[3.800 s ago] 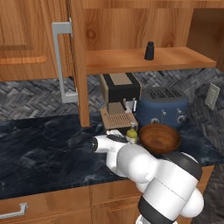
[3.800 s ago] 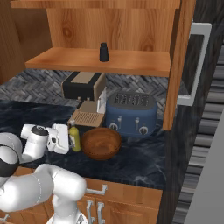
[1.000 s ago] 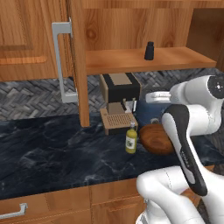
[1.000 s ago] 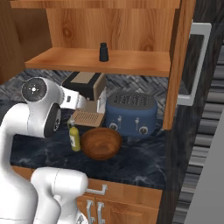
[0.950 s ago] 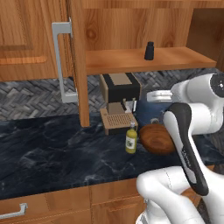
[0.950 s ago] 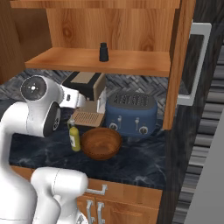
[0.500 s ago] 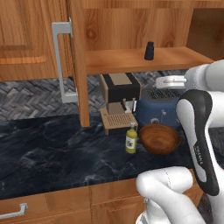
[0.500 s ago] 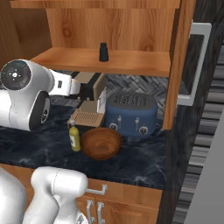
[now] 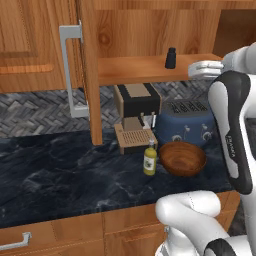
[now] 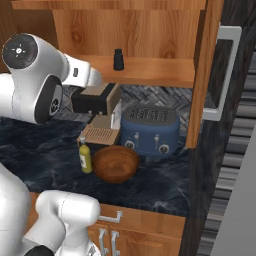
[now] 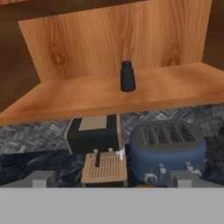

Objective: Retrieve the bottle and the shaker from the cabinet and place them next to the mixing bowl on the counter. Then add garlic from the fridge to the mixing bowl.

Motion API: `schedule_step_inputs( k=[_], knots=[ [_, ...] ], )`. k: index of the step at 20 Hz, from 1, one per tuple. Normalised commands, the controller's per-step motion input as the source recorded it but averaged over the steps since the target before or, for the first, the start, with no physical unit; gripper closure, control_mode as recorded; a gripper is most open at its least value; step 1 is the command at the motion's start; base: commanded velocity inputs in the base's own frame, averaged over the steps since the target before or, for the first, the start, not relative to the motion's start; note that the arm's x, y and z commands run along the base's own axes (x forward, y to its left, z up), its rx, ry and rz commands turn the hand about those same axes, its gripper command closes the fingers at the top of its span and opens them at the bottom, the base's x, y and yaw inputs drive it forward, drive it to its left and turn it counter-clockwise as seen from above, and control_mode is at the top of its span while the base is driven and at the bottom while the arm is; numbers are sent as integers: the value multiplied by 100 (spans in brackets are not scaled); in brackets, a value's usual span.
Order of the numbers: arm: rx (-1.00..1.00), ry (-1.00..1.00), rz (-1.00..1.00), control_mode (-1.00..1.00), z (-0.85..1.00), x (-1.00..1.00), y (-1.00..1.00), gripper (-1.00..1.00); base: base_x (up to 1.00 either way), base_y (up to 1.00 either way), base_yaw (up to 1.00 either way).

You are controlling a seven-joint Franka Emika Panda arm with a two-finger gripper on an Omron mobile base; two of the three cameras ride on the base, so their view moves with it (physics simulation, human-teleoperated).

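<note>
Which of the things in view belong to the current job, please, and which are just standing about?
Job: shaker on the cabinet shelf; bottle beside the mixing bowl on the counter.
Standing about: coffee machine; toaster.

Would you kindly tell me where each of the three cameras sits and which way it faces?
Left base view: behind the arm to its left, looking forward and down at the counter, bottle, bowl and cabinet shelf; the white arm rises at right.
Right base view: behind to its right, facing the same counter; the arm rises at left.
Hand view: on the hand, facing the shaker on the shelf; the gripper is open.
All three share shaker, coffee machine and toaster.
</note>
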Motion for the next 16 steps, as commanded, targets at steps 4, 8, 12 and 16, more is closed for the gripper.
schedule_step_inputs(
  k=[4, 8, 12, 16],
  knots=[
    [0, 0, -2, -100, -1, 49, -3, -100, 0, 0, 0],
    [0, 3, 0, -100, 0, 53, 0, -100, 0, 0, 0],
    [0, 6, 0, -100, 0, 58, -3, -100, 0, 0, 0],
    [0, 11, -1, -100, -2, 60, -25, -100, 0, 0, 0]
  ],
)
